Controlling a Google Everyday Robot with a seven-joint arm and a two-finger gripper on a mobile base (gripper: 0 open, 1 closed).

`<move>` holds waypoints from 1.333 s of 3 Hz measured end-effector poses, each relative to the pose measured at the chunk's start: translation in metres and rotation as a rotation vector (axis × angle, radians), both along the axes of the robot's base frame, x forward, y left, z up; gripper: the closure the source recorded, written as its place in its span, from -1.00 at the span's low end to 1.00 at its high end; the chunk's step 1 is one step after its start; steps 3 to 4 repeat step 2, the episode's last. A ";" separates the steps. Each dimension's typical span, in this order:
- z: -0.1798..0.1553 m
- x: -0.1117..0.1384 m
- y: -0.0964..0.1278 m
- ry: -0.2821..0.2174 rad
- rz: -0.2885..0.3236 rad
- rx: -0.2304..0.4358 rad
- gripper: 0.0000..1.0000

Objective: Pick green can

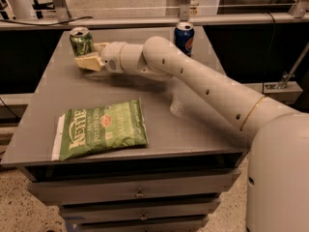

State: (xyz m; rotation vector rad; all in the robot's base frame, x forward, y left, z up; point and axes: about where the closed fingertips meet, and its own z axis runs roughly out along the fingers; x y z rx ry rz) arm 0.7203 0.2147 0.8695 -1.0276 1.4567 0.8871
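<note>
The green can [80, 40] stands upright at the far left corner of the grey table [203, 124]. It has a mottled green side and a silver top. My gripper [87, 57] reaches across the table from the right, its pale fingers [88, 62] spread around the can's lower right side. The near finger lies in front of the can; the far one is mostly hidden beside it. The can still stands on the table.
A dark blue Pepsi can [184, 36] stands at the far edge, right of my arm. A flat green chip bag [103, 128] lies at the front left. A rail and dark gap run behind the table; drawers sit below the front edge.
</note>
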 end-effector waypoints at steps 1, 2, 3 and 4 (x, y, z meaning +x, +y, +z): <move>0.019 -0.054 0.008 0.025 0.095 0.026 0.76; 0.049 -0.103 0.007 0.043 0.197 0.052 1.00; 0.049 -0.103 0.007 0.043 0.197 0.052 1.00; 0.049 -0.103 0.007 0.043 0.197 0.052 1.00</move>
